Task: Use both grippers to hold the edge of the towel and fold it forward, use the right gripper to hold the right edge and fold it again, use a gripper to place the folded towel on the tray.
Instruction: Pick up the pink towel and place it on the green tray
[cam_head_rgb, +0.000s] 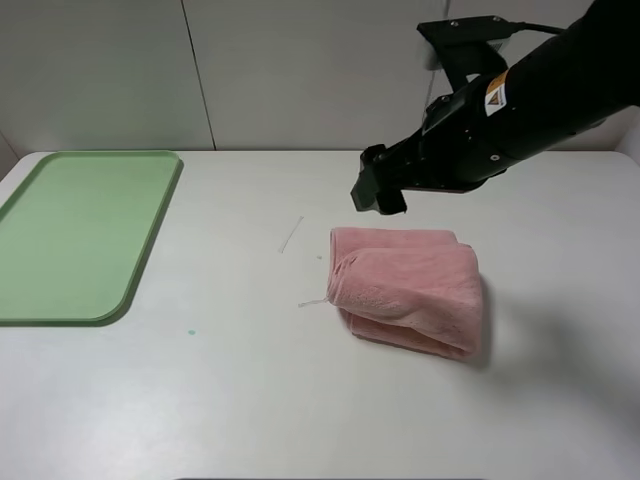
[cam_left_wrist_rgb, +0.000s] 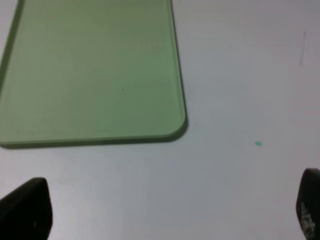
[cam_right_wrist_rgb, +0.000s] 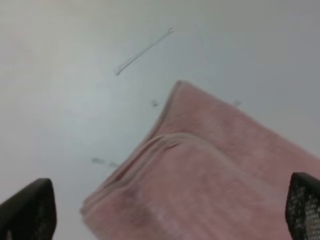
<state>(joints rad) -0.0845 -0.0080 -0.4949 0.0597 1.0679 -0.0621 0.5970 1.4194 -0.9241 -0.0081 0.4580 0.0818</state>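
1. The table (cam_head_rgb: 250, 400) carries everything. We judge that both folds are done and only the transfer to the tray is left.
2. The tray (cam_head_rgb: 80, 230) lies flat at the table's left edge, bare, with its long side running away from us. It is well apart from the towel, so the carry would run leftward across open tabletop.
3. The towel (cam_head_rgb: 410, 290) sits right of centre as a thick folded bundle. Its long axis runs roughly left to right, with the layered open ends facing the tray side.
4. The right gripper (cam_head_rgb: 378, 192) hovers over the towel's far left corner, not touching it. Its jaws are spread wide and empty. The bundle lies just below it and toward the near right, so we reckon this arm is plainly the nearer one for the pickup.
5. The left gripper (cam_left_wrist_rgb: 170, 210) is out of the high view. Its wrist camera shows its fingertips far apart, holding nothing, above the table beside the tray's near corner.
6. A loose thread (cam_head_rgb: 291, 234) lies between the tray and the towel.
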